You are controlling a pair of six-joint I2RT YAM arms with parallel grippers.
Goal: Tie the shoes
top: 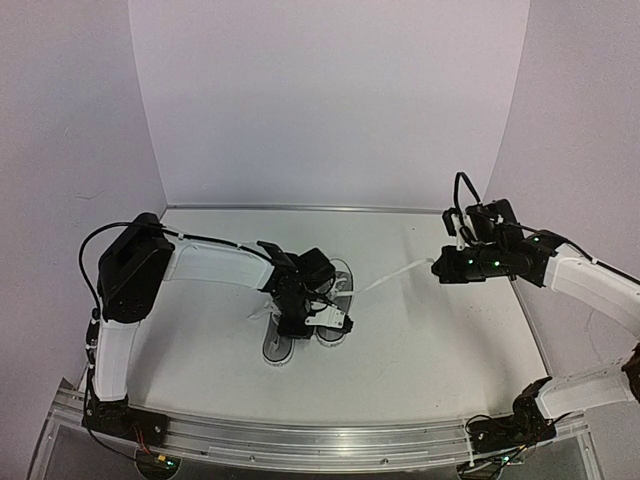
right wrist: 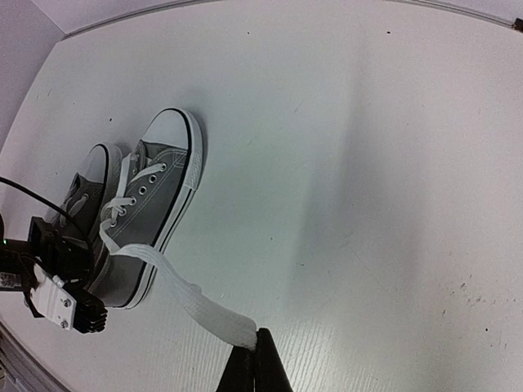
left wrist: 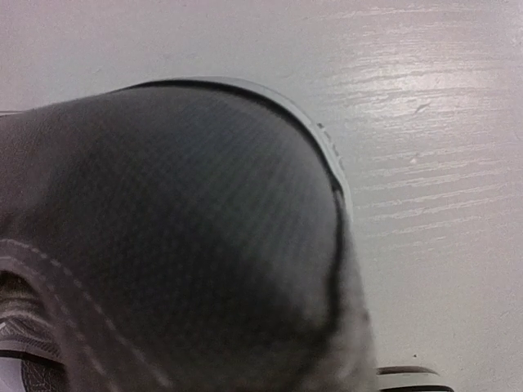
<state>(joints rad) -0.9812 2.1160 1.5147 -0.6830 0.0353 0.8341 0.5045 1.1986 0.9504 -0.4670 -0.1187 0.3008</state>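
The two grey canvas shoes stand side by side at mid-table, the right shoe (top: 342, 276) (right wrist: 155, 196) next to the left shoe (top: 277, 348) (right wrist: 90, 175). My right gripper (top: 440, 266) (right wrist: 257, 343) is shut on the end of a white lace (top: 395, 275) (right wrist: 184, 294). The lace runs from the right shoe's eyelets to it, lifted off the table. My left gripper (top: 318, 318) (right wrist: 69, 304) sits low at the heel end of the shoes. Its wrist view is filled by grey canvas (left wrist: 188, 229) and white sole rim (left wrist: 331, 155), with the fingers hidden.
The white table (top: 430, 340) has white walls at the back and both sides. An aluminium rail (top: 330, 445) runs along the near edge. Bare table (right wrist: 368, 163) lies right of the shoes.
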